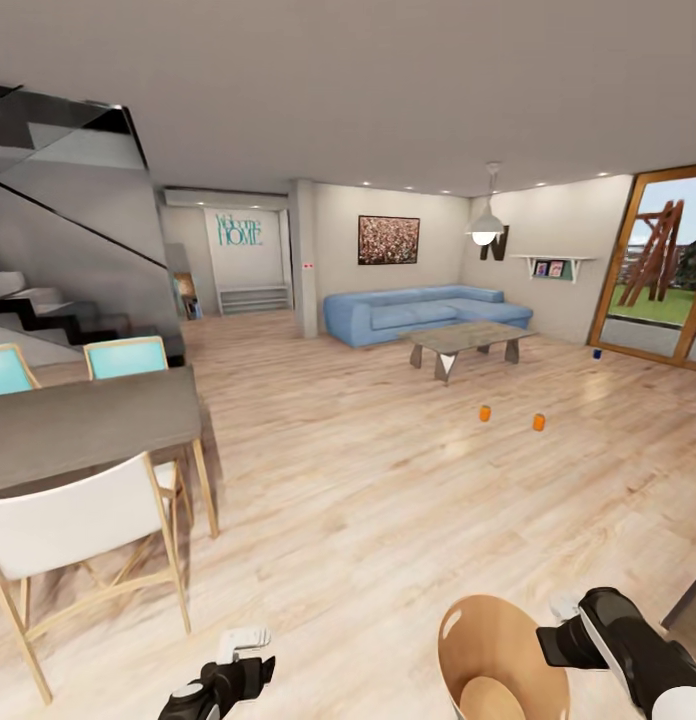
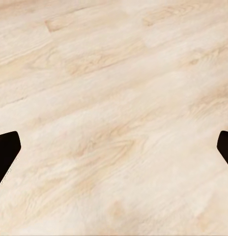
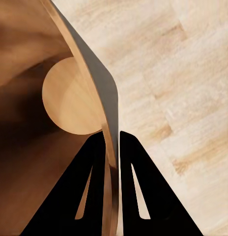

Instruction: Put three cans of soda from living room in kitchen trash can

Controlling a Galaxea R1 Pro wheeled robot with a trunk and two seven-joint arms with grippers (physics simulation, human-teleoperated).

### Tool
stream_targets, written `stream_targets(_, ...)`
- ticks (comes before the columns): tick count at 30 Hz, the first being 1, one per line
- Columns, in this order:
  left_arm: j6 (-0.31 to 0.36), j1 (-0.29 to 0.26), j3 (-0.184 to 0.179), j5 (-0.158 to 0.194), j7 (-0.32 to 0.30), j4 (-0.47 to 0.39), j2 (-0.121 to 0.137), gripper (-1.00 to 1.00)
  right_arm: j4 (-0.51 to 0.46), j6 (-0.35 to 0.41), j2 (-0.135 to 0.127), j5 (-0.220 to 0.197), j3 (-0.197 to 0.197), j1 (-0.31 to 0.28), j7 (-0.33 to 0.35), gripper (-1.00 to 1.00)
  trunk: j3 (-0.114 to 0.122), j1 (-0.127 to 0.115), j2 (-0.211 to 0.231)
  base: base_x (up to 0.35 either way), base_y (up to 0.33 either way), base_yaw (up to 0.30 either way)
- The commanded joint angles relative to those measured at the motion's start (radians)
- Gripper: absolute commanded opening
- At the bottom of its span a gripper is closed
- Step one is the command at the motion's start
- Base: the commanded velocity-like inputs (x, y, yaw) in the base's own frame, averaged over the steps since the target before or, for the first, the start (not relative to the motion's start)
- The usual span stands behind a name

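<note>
Gripping the tash can (image 1: 468,630) by its near right rim, right gripper (image 3: 111,147) with jaws clamped on the thin wall, one finger inside, one outside. Hung low at near left, left gripper (image 1: 243,650), jaws wide apart over bare wood floor (image 2: 114,98). Lay far ahead on the floor: two orange cans (image 1: 484,413) (image 1: 539,422) before the coffee table (image 1: 468,340), blue can (image 1: 597,352) far right beside the glass door (image 1: 658,265). Stood behind the table, blue sofa (image 1: 418,310).
</note>
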Motion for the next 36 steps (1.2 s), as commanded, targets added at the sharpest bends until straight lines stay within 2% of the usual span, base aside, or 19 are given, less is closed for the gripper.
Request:
stream_targets(1,-0.001,0.000,0.000,0.000,0.000,0.001,0.000,1.00,0.000,0.002,0.001,-0.015,-0.001,0.000,0.007,-1.00,0.000,0.000,0.000,0.347,0.075,0.000)
stream_targets(12,-0.006,0.000,0.004,0.000,0.000,0.011,0.000,1.00,0.001,0.003,0.000,-0.010,0.006,0.000,0.006,-1.00,0.000,0.000,0.000,0.347,0.062,0.000)
stream_targets(16,-0.024,-0.001,0.006,0.000,0.000,0.044,0.000,1.00,0.001,0.004,0.004,-0.011,0.009,0.000,0.007,-1.00,0.000,0.000,0.000,0.347,0.009,-0.014)
stream_targets(24,-0.049,-0.001,0.004,0.000,0.001,0.087,0.000,1.00,0.001,0.004,0.006,-0.016,0.009,0.000,0.007,-1.00,0.000,0.000,0.000,0.347,0.001,-0.198)
stream_targets(36,-0.069,-0.002,0.003,0.000,0.002,0.120,0.000,1.00,0.001,0.004,0.009,-0.010,0.017,0.000,0.004,-1.00,0.000,0.000,0.000,0.347,0.000,-0.026)
